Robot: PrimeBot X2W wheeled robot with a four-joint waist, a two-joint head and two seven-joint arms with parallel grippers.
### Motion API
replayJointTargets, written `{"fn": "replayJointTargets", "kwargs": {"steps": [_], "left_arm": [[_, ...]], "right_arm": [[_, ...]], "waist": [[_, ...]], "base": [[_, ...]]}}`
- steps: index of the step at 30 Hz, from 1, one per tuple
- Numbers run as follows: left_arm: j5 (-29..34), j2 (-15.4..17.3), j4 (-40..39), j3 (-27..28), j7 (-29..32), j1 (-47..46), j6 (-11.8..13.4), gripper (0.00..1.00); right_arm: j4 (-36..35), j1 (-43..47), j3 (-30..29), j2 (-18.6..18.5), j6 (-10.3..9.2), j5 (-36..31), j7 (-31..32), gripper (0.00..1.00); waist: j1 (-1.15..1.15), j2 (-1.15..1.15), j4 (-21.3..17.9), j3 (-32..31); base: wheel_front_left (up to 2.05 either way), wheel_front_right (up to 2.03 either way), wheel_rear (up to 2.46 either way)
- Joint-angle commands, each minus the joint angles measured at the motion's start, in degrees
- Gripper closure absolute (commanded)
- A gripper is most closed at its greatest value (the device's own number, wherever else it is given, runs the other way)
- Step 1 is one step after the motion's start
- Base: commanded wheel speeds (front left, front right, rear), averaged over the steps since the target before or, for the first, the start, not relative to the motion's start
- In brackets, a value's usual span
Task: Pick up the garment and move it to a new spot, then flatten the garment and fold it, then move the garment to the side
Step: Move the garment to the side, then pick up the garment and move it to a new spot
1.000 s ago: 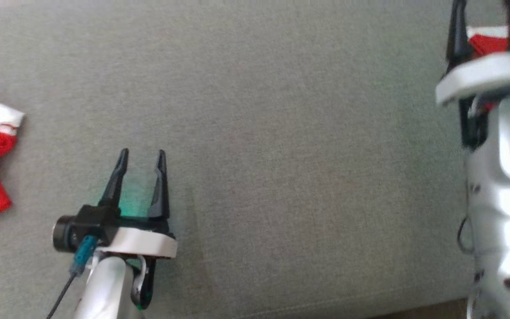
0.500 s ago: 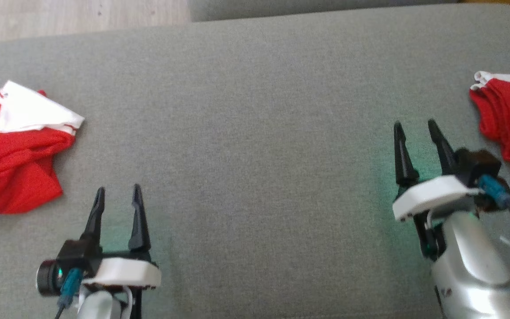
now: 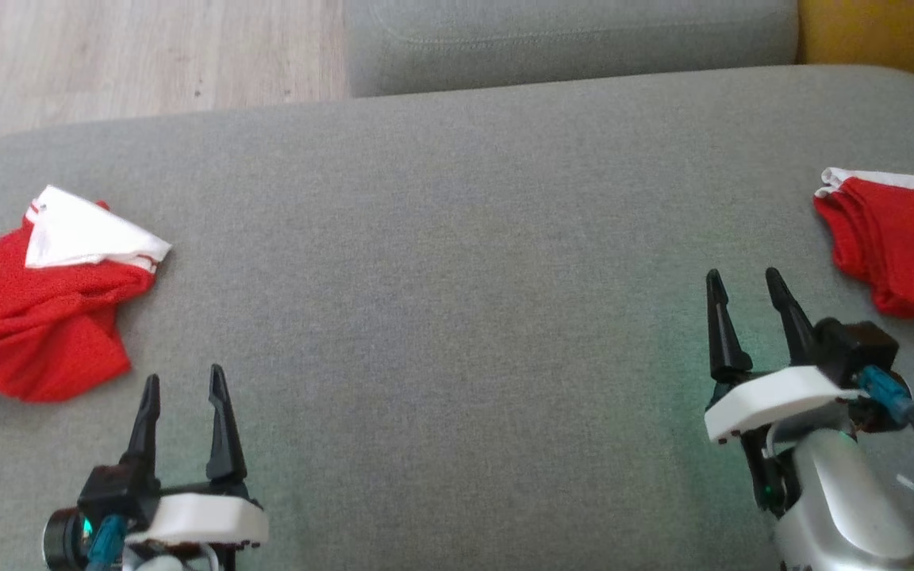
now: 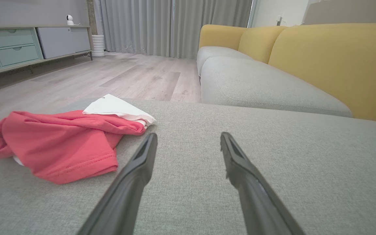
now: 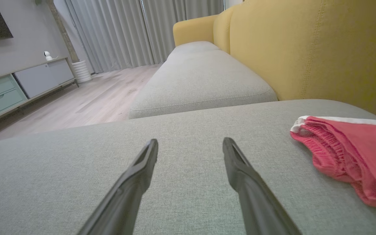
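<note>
Grippers sit closest, low down at the near edge of the grey seat [image 3: 457,277]. The left gripper [image 3: 184,374] has its two dark fingers spread apart with nothing between them. The right gripper [image 3: 743,273] is the same: spread wide, holding nothing. I cannot tell if they touch the seat.

A little farther, off to the left of the left gripper, lies the crumpled garment [image 3: 36,325]. It is red and bunched in a heap, with a white part [image 3: 84,234] folded over its far end. It rests near the seat's left edge, close to the left gripper but not touching it. At the far right of the seat lies a second red garment [image 3: 901,246], stacked in neat layers, so it looks done. The heap is likely the one to pick up.

It looks thin, soft and light. It should flop and droop when lifted, and it won't break. A good spot to pinch is the red hem [image 4: 86,165] nearest the left gripper, where the fingers can catch cloth and not the seat. One pinch may lift just one layer.

Farther back are another grey cushion [image 3: 568,40], a wooden floor [image 3: 147,55] and a yellow sofa back [image 3: 877,32].
</note>
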Motion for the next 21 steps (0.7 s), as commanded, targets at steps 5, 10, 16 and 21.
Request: {"fn": "replayJointTargets", "kwargs": {"steps": [5,10,16,21], "left_arm": [[0.3,0.7,-2.4,2.3,-0.1,0.2,0.6,0.00],[0.4,0.7,-2.6,2.4,-0.1,0.6,0.6,0.00],[0.0,0.7,-2.7,1.9,-0.1,0.1,0.6,0.00],[-0.7,0.7,-2.4,2.1,-0.1,-1.0,1.0,0.00]], "right_arm": [[-3.5,0.7,1.6,0.2,0.02,1.0,-0.6,0.00],[-3.8,1.4,2.9,0.2,0.02,1.6,-0.6,0.00],[-3.5,1.1,4.4,0.2,0.02,1.8,-0.6,0.00],[-3.9,0.5,6.7,0.2,0.02,1.6,-0.6,0.00]], "waist": [[0.01,0.00,-0.3,-1.8],[0.01,0.00,-0.5,-2.2],[0.01,0.00,0.7,-1.0],[0.01,0.00,4.4,1.2]], "base": [[0.00,0.00,0.00],[0.00,0.00,0.00],[0.00,0.00,0.00],[0.00,0.00,0.00]]}}
